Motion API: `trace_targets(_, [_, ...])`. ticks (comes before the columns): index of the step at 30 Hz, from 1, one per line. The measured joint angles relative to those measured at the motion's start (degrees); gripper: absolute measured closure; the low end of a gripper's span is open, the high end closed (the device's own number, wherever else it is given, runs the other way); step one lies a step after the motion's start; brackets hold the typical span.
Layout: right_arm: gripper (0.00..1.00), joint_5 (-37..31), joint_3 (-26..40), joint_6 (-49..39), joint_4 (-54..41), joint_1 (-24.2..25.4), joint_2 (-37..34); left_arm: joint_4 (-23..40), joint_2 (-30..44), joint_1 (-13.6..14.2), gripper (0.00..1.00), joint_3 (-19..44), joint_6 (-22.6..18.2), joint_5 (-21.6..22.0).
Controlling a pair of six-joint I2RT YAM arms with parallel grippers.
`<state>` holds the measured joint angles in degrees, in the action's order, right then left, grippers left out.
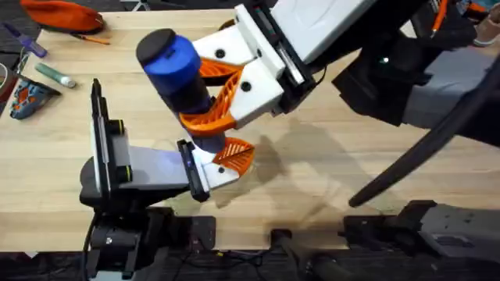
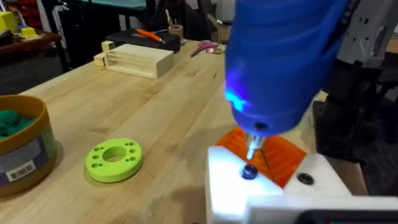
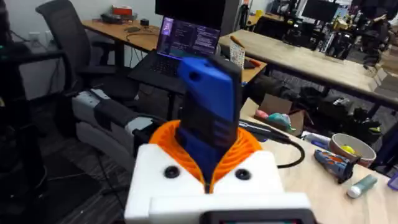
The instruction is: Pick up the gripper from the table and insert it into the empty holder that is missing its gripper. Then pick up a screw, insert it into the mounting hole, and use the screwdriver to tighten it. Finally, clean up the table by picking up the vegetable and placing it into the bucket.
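Note:
My right gripper (image 1: 211,97) reaches in from the upper right, its orange pads shut on the blue screwdriver (image 1: 168,66), held upright. In the right wrist view the screwdriver (image 3: 208,118) stands between the pads of this gripper (image 3: 208,162). Its metal tip (image 2: 252,146) rests on a dark screw (image 2: 249,172) in the white holder (image 2: 230,186) of my left gripper (image 2: 273,149), and a blue light glows on its body. The orange ribbed gripper (image 2: 283,155) sits in that holder. My left gripper (image 1: 238,152) is shut on nothing. The brown-gold bucket (image 2: 22,149) stands farther off. The vegetable is out of view.
A green holed disc (image 2: 114,158) lies beside the bucket, and a wooden box (image 2: 134,59) stands farther back. At the table's left edge are a tube (image 1: 55,74), a patterned pouch (image 1: 27,97) and an orange bag (image 1: 62,14). A bowl (image 3: 351,149) holds something yellow.

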<state>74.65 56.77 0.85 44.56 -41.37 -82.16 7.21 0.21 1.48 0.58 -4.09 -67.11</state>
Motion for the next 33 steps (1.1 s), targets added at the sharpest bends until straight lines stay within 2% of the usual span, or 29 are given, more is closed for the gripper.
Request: trace_targets(33, [0.979, 0.00, 0.00, -1.39, 1.15, -1.26, -0.03, 0.00, 0.00, 0.00, 0.988, 0.00, 0.00, 0.00])
